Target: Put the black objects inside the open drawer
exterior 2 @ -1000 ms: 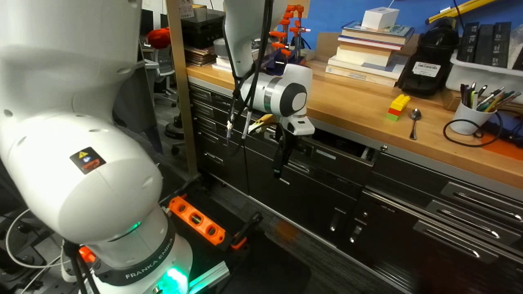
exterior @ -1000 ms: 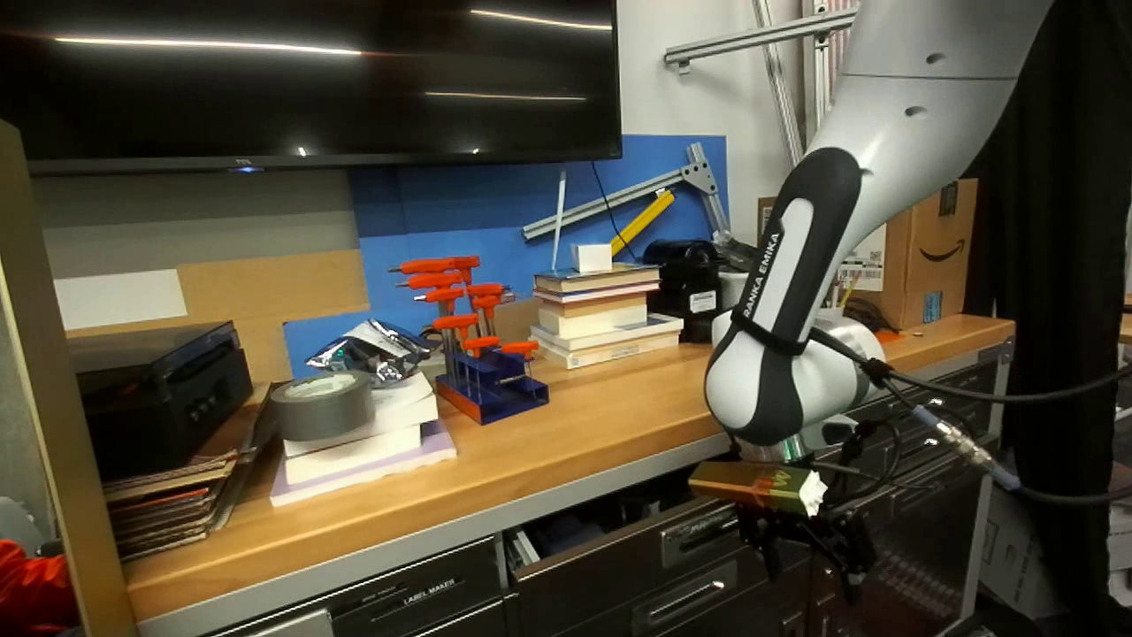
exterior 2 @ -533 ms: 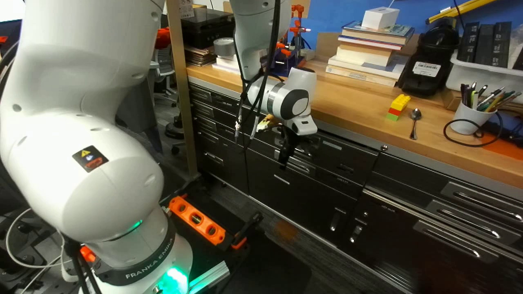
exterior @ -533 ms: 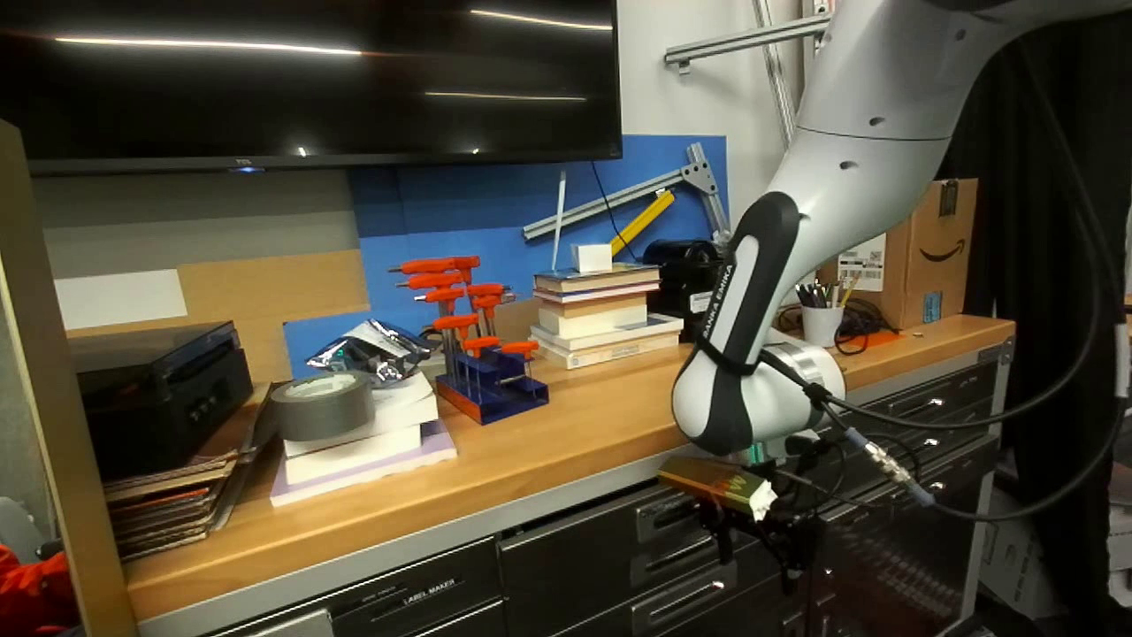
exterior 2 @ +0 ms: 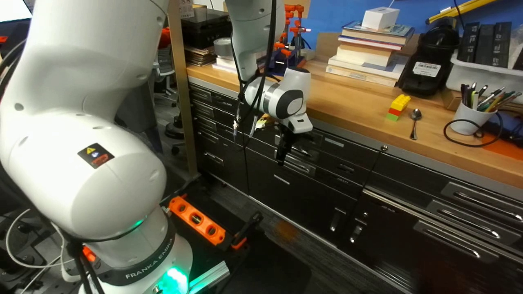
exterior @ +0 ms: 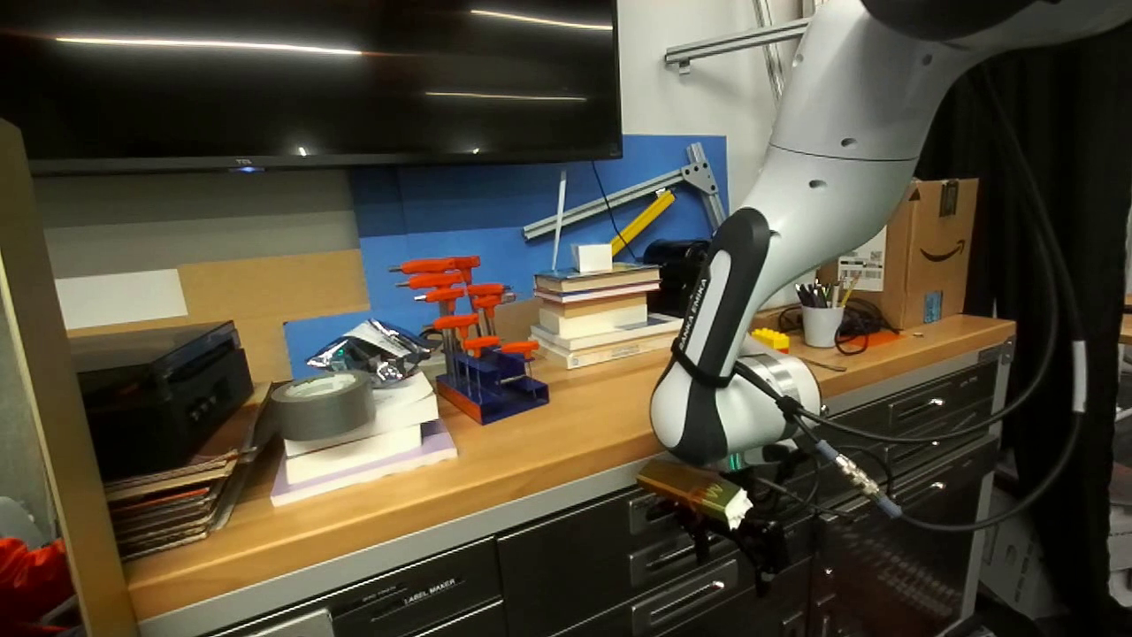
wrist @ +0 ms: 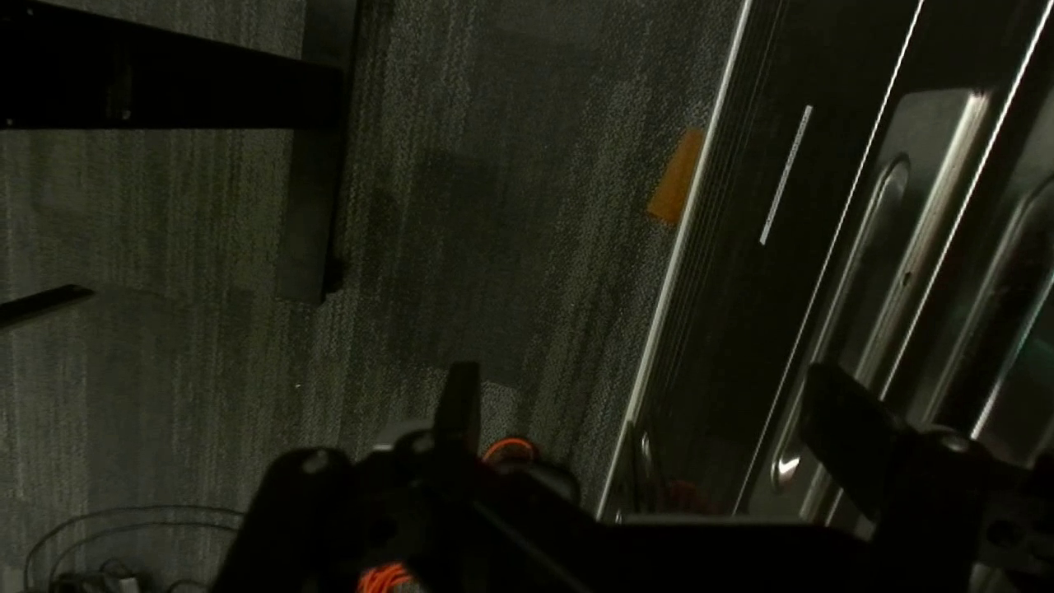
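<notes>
"Two jaws gape, empty, as the gripper hangs before the near-side drawer!"
"Closed (black objects unseen, presumably inside)! Looks like the final step; next, ease back clear."

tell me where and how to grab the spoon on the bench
I'd grip the spoon by its handle, coming straight down from above, with the open gripper closing across it. The handle is slim and points to the front edge of the bench; the bowl is wider and rounded. The blocks and cup stand apart on either side, probably leaving room.
</notes>
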You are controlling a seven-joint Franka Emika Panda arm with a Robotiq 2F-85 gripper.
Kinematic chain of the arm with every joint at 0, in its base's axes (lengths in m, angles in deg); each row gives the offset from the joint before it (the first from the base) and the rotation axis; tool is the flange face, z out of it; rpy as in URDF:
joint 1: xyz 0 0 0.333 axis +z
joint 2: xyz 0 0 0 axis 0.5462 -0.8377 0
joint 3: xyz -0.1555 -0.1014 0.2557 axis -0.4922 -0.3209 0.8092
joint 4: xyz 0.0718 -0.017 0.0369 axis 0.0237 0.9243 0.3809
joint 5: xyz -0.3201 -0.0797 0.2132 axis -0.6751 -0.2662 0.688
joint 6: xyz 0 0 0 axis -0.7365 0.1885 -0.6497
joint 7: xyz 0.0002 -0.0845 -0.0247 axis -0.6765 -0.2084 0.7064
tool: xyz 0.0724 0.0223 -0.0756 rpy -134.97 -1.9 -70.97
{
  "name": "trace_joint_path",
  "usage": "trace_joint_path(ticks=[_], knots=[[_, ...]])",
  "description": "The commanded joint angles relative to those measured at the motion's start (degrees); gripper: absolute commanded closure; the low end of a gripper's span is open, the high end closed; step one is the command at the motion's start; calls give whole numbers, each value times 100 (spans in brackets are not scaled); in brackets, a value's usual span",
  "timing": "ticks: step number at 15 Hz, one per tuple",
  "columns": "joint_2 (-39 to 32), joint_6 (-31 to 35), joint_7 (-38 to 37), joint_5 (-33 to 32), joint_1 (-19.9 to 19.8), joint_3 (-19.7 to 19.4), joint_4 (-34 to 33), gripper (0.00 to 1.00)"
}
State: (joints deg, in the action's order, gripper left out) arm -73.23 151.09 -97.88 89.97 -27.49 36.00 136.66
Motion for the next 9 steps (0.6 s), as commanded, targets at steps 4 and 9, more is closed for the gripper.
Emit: trace_joint_path(ticks=[4,9], knots=[[1376,-1051,1037,-820,282,-541,963,0],[2492,-1671,2611,-1247,-92,-439,1488,0]])
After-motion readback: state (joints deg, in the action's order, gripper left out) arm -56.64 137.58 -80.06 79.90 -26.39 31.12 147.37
